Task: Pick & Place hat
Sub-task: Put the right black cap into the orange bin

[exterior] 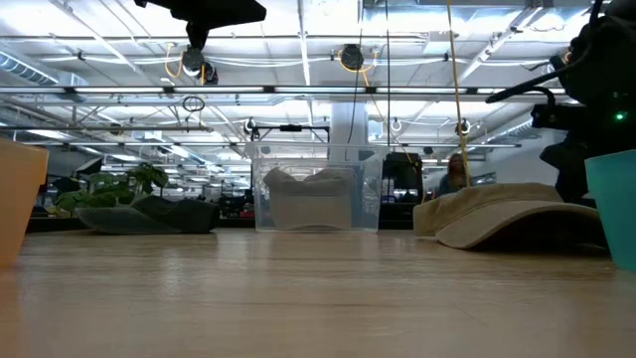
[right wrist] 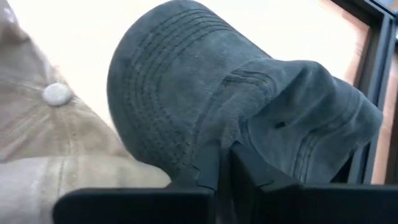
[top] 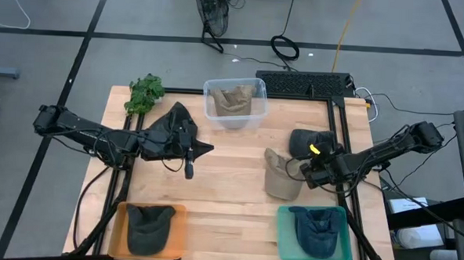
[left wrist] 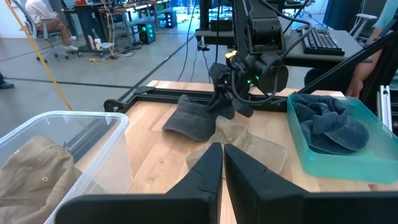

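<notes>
— Materials and shapes on the pale wood-plank surface?

— Soft brushed cotton, mostly. Dark grey hat [right wrist: 205, 81] at 3 o'clock, domed crown, rows of stitching curving across the brim, cloth creased and bunched at the near edge. Tan hat [top: 279, 175] touching it at its 7 o'clock, flatter, capped with a small fabric button. Clear rigid plastic bin [top: 210, 88] at 12 o'clock, rounded corners, crumpled tan cloth inside. Teal tray [top: 284, 234] at 5 o'clock holding a rumpled blue hat [top: 315, 232]; orange tray [top: 179, 230] at 7 o'clock holding a dark one [top: 149, 228]. Leafy green sprig [top: 145, 93] at 11 o'clock.

— And the dark grey hat relative to the jaws?

— Pinched in the right gripper [right wrist: 224, 158], jaws closed on a fold of the bunched cloth, crown bulging just beyond the fingertips, brim resting against the tan hat. Left gripper [left wrist: 222, 152] raised over the 9 o'clock half, jaws pressed together with nothing seen between them, well apart from that hat.
</notes>
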